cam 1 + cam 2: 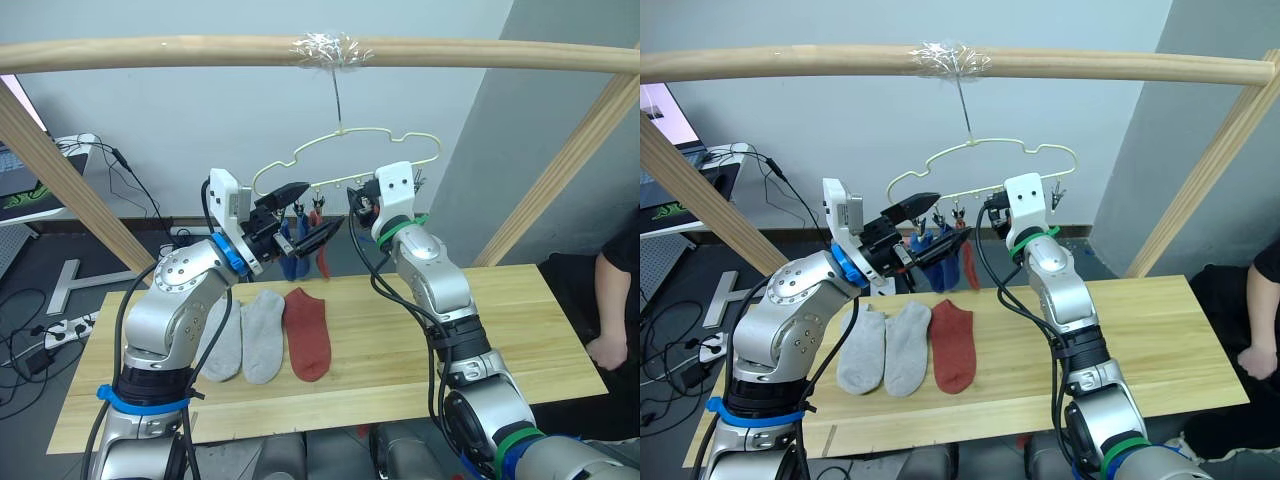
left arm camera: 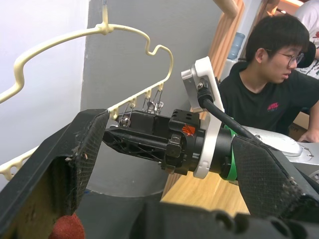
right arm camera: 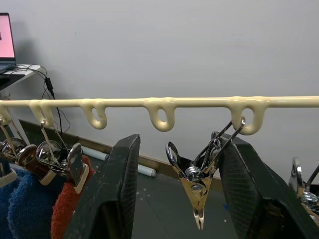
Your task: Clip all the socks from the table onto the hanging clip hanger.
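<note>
The pale yellow clip hanger hangs from the wooden bar. Two blue socks and one rust red sock are clipped at its left end. On the table lie two light grey socks and a rust red sock, side by side. My left gripper is open and empty, raised just in front of the hanging socks. Up at the hanger's rail, my right gripper is open, with a bare metal clip dangling between its fingers.
The thick wooden bar spans the top, with slanted posts on both sides. A person sits past the table's right end. A laptop is on a small white desk and cables are on the floor to the left.
</note>
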Controlling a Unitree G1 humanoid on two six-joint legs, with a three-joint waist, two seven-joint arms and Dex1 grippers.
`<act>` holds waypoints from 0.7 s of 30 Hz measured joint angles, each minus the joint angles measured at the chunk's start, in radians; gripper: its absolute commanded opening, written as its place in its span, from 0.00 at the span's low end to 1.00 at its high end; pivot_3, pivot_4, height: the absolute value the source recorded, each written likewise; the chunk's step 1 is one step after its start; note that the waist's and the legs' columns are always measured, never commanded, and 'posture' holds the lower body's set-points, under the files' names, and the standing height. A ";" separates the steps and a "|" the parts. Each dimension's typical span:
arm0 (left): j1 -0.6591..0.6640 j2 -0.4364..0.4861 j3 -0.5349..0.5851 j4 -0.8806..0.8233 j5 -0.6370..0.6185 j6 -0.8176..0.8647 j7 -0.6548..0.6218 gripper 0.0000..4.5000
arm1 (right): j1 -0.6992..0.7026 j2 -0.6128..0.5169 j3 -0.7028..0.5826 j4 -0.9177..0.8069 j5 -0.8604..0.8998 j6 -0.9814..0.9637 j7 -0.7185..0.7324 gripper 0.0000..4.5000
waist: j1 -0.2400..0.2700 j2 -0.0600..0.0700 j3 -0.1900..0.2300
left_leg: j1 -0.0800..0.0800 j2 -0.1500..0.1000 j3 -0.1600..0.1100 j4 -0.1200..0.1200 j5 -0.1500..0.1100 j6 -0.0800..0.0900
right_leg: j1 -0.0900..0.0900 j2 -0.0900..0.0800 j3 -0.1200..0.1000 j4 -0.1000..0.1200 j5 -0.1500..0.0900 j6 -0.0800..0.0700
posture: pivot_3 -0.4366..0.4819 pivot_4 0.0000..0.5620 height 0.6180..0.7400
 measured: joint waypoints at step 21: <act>0.005 0.000 0.000 -0.028 -0.008 0.014 0.012 1.00 | 0.001 -0.003 -0.011 0.000 0.000 0.000 -0.003 0.02 | 0.000 0.000 0.000 | 0.000 0.000 0.000 0.000 0.000 0.000 | 0.000 0.000 0.000 0.000 0.000 0.000 | 0.78 0.27 1.00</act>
